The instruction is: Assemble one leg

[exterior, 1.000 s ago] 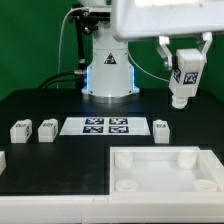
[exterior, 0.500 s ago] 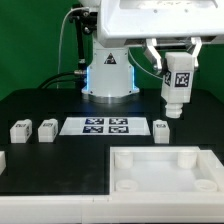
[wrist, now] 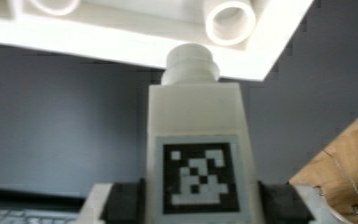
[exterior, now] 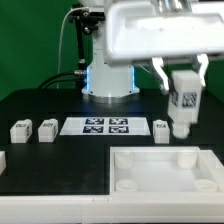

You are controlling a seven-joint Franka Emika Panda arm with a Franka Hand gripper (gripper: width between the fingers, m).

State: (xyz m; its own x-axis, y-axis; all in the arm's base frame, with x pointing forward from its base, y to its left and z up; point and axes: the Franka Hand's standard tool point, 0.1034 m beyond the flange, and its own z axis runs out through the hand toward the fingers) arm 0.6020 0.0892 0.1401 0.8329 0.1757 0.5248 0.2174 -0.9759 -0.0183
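Leg [exterior: 183,108] is held upright in mid-air at 3 o'clock of the exterior view, clamped between the jaws of the gripper [exterior: 181,84]; the tray [exterior: 160,186] is seen at 5 o'clock.

We see four alike small white plastic block legs, each bearing a square black-and-white tag on one face. The held leg [exterior: 183,103] hangs upright in the air at the right of the exterior frame. The gripper [exterior: 183,84] clamps its upper end, its tag faces us, and its narrower rounded tip points down. In the wrist view the held leg [wrist: 197,130] shows the same tag and tip. Across the middle of the frame lie the far-left leg [exterior: 20,130], the second leg [exterior: 46,130] just beside it, and the right leg [exterior: 162,129], near the held leg's tip.
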